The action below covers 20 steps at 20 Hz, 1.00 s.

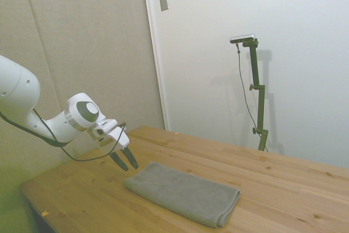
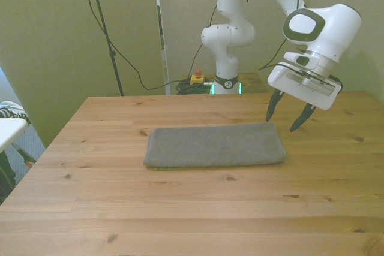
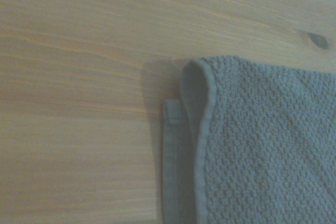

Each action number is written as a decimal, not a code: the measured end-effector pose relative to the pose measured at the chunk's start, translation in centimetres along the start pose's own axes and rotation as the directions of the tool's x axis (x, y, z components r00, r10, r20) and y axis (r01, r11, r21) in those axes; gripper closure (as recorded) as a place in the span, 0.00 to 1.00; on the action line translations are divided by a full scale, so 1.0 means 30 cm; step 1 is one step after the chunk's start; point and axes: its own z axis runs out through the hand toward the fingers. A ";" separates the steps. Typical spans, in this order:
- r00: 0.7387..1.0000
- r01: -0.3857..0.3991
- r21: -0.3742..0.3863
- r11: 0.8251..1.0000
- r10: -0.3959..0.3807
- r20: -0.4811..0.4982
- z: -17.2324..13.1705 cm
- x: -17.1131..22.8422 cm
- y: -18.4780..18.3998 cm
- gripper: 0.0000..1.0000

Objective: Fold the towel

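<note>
So the towel (image 2: 215,145) is lying flat near the middle of the wooden table (image 2: 180,208), a long grey-brown strip that already looks doubled over on itself. I'd guess there's one more fold across its length to go, and nothing has a hold of it yet, so that fold isn't started as far as I can tell.

The gripper (image 2: 290,114) hangs just above the table at the towel's end on the front view's right, fingers spread apart with nothing between them, tips pointing down and not touching the cloth.

The wrist view is the useful one here: it shows the towel's corner (image 3: 197,77) up close, with the hemmed top layer curling slightly and a lower layer peeking out beside it. Neither wide view shows that. The side view gives the gap between fingertips and table better.
</note>
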 end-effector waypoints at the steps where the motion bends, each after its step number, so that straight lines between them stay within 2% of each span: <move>1: 1.000 0.002 -0.018 1.000 -0.002 -0.003 0.018 -0.002 -0.019 0.00; 3: 1.000 0.013 -0.048 0.999 -0.014 -0.012 0.050 -0.007 -0.046 0.00; 7: 1.000 0.017 -0.057 0.998 -0.018 -0.015 0.071 -0.011 -0.067 0.00; 15: 0.999 -0.015 -0.101 0.995 0.012 -0.032 0.136 0.067 -0.022 0.00; 16: 0.999 -0.020 -0.107 0.994 0.016 -0.034 0.146 0.079 -0.014 1.00; 20: 0.998 -0.041 -0.115 0.993 0.036 -0.045 0.186 0.132 0.027 1.00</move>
